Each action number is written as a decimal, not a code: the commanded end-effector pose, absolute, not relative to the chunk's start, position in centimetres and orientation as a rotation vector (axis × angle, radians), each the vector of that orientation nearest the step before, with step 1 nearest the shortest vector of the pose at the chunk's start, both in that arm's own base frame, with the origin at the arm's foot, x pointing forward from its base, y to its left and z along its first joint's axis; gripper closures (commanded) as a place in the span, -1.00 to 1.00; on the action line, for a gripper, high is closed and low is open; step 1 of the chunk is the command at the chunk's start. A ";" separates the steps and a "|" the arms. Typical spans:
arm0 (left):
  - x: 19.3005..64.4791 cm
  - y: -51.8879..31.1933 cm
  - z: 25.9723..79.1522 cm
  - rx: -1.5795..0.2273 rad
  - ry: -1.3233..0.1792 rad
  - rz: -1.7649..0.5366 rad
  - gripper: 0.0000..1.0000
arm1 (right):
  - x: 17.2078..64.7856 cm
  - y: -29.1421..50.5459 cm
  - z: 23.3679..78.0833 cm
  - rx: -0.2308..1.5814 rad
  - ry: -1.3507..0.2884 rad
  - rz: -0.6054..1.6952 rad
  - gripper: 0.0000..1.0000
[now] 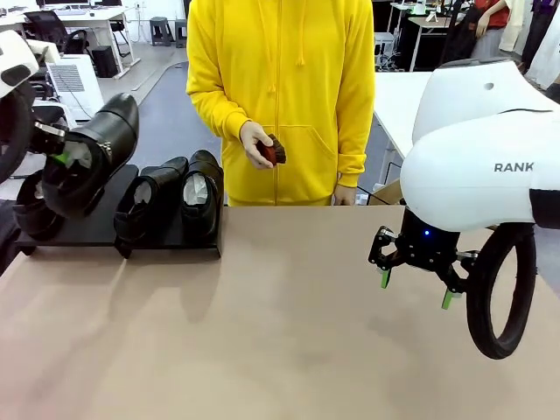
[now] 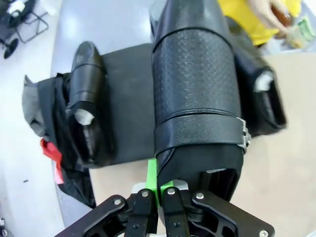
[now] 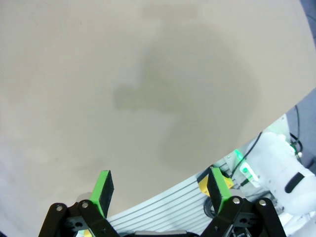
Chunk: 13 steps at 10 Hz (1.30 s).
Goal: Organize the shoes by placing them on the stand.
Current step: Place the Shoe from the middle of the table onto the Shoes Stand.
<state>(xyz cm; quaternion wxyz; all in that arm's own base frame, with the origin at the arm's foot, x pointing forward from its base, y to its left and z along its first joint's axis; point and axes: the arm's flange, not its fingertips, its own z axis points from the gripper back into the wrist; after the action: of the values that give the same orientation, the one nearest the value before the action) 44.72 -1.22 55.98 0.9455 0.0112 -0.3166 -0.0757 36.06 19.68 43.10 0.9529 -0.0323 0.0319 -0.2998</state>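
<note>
Carrying the fourth shoe (image 1: pixel 92 149) above the stand (image 1: pixel 87 223), the left hand (image 2: pixel 159 190) is pinching it at the heel rim, fingers clamped tight on the leather, toe pointing up and away. The gap it is aiming for, by my reading, is lying between the lone shoe (image 1: pixel 35 206) at the stand's left end and the pair (image 1: pixel 175 206) at its right end. Doing this well is calling for lowering the shoe level, sole down, keeping it from knocking either neighbour, and letting go only once the sole is resting on the platform.

The right hand (image 1: pixel 416 287) is hanging wide apart and holding nothing over the bare table (image 1: pixel 280 350).

The left wrist view is showing what the front view is not: the open strip of stand beside the left shoe (image 2: pixel 86 103), and the buckle strap across the carried shoe (image 2: pixel 197 89). The front view is showing the person's hand (image 1: pixel 256 143) holding a small brown brush (image 1: pixel 275 150), and how high the shoe is hanging.
</note>
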 end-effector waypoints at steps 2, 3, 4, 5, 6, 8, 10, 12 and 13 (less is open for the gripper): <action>49.7 0.2 52.7 0.044 -0.633 -0.026 1.00 | 36.2 19.3 43.3 -0.076 0.054 -0.593 -1.00; 50.8 0.4 51.2 0.041 -0.635 0.004 1.00 | 36.2 19.3 43.3 -0.076 0.054 -0.593 -1.00; 51.6 0.6 49.9 0.026 -0.634 0.031 1.00 | 36.2 19.3 43.3 -0.076 0.054 -0.593 -1.00; 52.2 0.9 48.7 0.011 -0.625 0.062 1.00 | 36.2 19.3 43.3 -0.076 0.054 -0.593 -1.00; 52.3 1.0 48.2 0.012 -0.641 0.073 1.00 | 36.2 19.3 43.3 -0.076 0.054 -0.593 -1.00; 52.8 1.1 47.4 0.005 -0.639 0.096 1.00 | 36.2 19.3 43.3 -0.076 0.054 -0.593 -1.00; 53.0 1.2 46.6 0.010 -0.617 0.102 1.00 | 36.2 19.3 43.3 -0.076 0.054 -0.593 -1.00; 53.5 1.3 46.0 0.021 -0.604 0.096 1.00 | 36.2 19.3 43.3 -0.076 0.054 -0.593 -1.00; 53.7 1.3 45.8 0.025 -0.601 0.093 1.00 | 36.2 19.3 43.3 -0.076 0.054 -0.593 -1.00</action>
<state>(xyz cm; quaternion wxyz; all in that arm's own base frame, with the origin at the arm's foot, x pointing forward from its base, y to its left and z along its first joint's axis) 52.93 1.64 45.05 0.9573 -0.0015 -0.2869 0.0370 36.07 19.68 43.09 0.9529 -0.0324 0.0320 -0.2997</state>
